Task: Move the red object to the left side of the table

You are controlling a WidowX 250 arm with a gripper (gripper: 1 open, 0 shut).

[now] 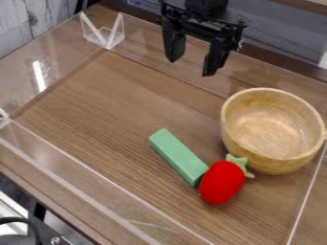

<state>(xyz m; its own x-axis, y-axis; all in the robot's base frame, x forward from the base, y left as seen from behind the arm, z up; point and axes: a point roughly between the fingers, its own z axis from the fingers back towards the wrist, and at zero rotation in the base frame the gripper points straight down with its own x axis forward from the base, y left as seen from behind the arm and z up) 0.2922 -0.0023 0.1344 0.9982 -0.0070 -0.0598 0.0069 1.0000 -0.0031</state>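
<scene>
Hovering above the far part of the wood-grain table (96, 115), the black gripper (194, 55) is seen at the top of the view, fingers pointed down and held apart, with bare wood visible between them. The red object (223, 183) is placed in the near part of the table, right of the picture's centre, well apart from the gripper; its green leafy top is turned toward the wooden bowl (271, 130). The bowl is set upright on the right side of the picture, inside visible, behind the red object. The green block (178, 156) is laid flat at a slant just left of the red object, its near end right beside it; whether the two are touching cannot be told. Clear walls (102, 32) are seen along the table edge at upper left, partly cut off by the frame. Black cabling (18, 223) is shown in the lower left corner, cropped, details not readable. A pale striped surface (49, 8) is seen beyond the table, upper left
</scene>
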